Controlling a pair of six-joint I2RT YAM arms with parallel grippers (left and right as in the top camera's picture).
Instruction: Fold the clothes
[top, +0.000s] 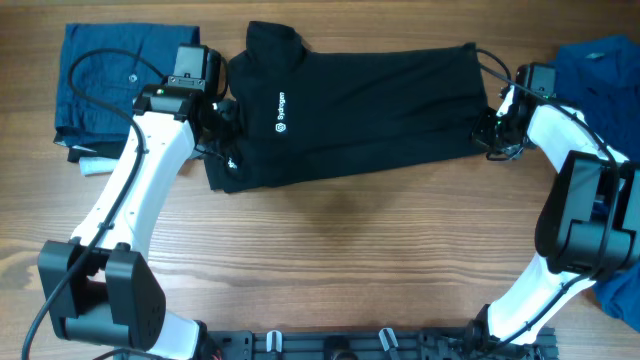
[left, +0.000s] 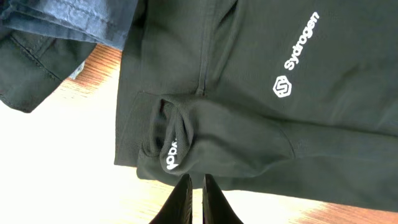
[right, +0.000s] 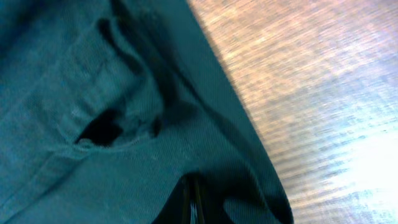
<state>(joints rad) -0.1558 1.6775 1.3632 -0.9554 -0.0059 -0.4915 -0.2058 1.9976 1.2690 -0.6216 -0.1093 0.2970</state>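
While right end effector (right: 189, 191) pinches it, the soft black shirt (top: 370, 110) lies rectangular.

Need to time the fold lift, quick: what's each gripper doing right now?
Left gripper: closed, empty, above the black shirt.
Right gripper: closed on the same shirt's opposite end.

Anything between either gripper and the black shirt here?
Nothing visible. The left gripper is at the black shirt's left end and the right gripper at its right end, only the right one closed onto the fabric. The folded blue garment and the other blue garment lie off to the sides.
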